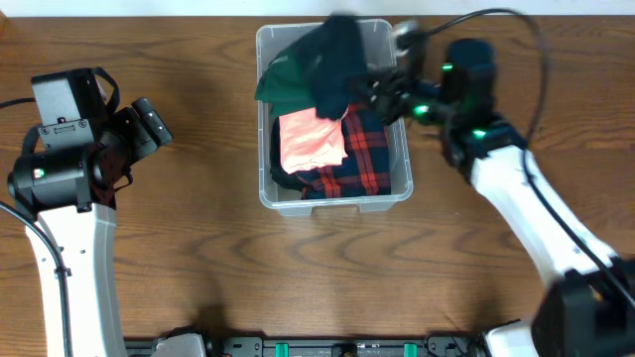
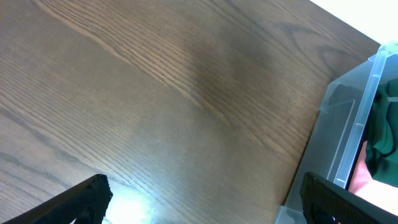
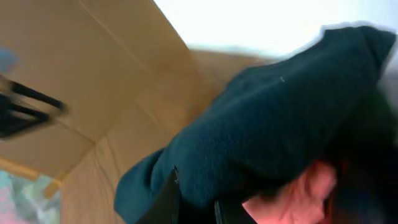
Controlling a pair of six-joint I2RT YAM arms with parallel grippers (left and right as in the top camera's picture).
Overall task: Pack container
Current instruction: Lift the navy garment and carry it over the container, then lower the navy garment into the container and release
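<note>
The clear container point(image 1: 401, 149) stands at the table's middle back and holds a pink garment point(image 1: 312, 141), a red plaid garment point(image 1: 367, 164) and a green garment point(image 1: 283, 84). My right gripper point(image 1: 369, 91) is shut on a dark teal garment point(image 1: 337, 59) and holds it over the container's back half. In the right wrist view the teal garment point(image 3: 273, 118) fills the frame around the fingers point(image 3: 196, 202). My left gripper point(image 1: 149, 124) is open and empty over bare table left of the container; its wrist view shows the container wall point(image 2: 354, 124).
The wooden table point(image 1: 198, 248) surrounds the container. The right wrist view shows a cardboard box point(image 3: 93, 74) beyond the table.
</note>
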